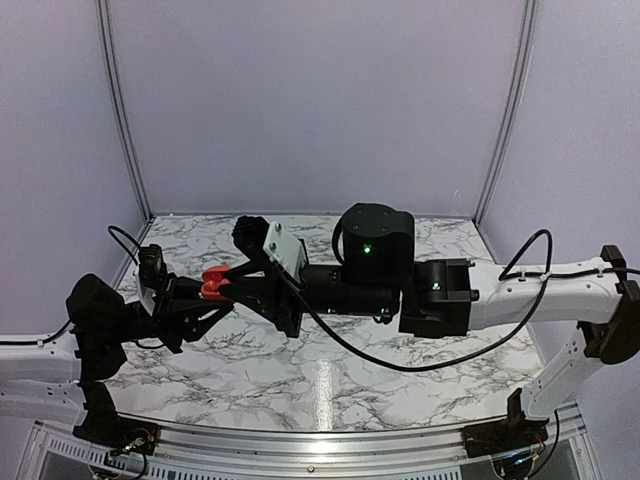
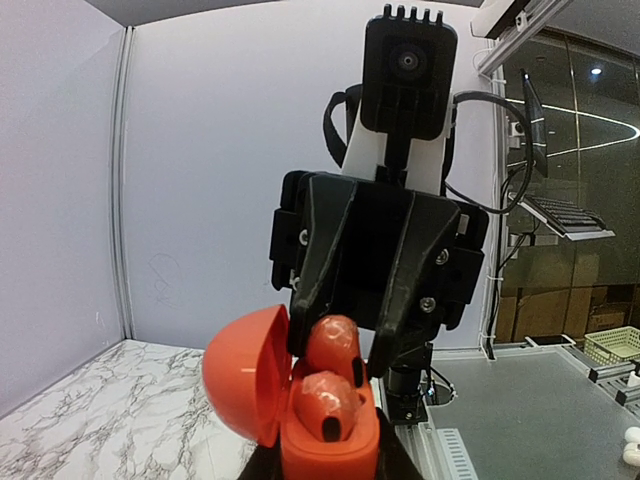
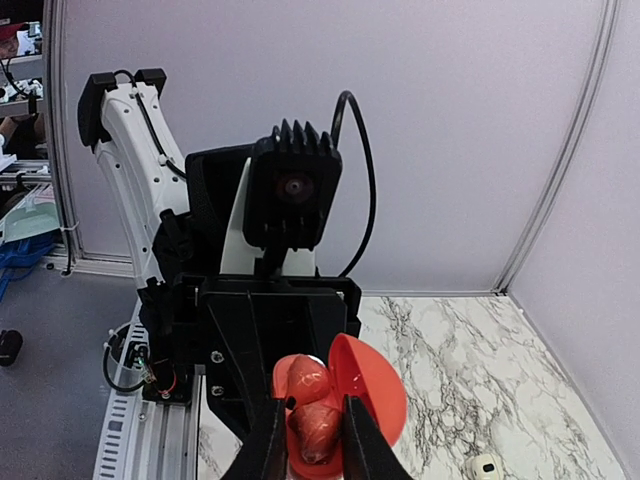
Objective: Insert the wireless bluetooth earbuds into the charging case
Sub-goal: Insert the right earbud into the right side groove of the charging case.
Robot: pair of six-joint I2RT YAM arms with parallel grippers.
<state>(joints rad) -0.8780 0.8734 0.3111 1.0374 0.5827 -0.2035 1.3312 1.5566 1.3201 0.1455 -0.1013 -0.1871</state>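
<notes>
Holding arm: the left gripper (image 1: 208, 291) has its jaws pressed onto the body of the small red plastic charging case (image 2: 330, 452). It holds the case in the air above the white marble-patterned table (image 1: 330, 390), with the round hinged lid (image 2: 245, 375) swung open.
Placing arm: the right gripper (image 3: 315, 452) meets the case head-on. Its fingers (image 3: 268, 440) stand narrowly on either side of one glossy red bean-sized earbud (image 3: 315, 425), opening, having let go of it.
Seated bud: the other earbud (image 2: 322, 405) lies in its socket of the case, just beside the released one.
Step in hand (judged): letting go of the bud, now set in its socket; whether it is fully home cannot be told.
Risk, release: if the bud is not fully home as the jaws part, it may tip out and drop to the table.
Risk, alignment: a bud turned wrongly would ride high and block the lid.
Risk, force: a hard push could twist the case in the left jaws or nudge the seated bud loose.
</notes>
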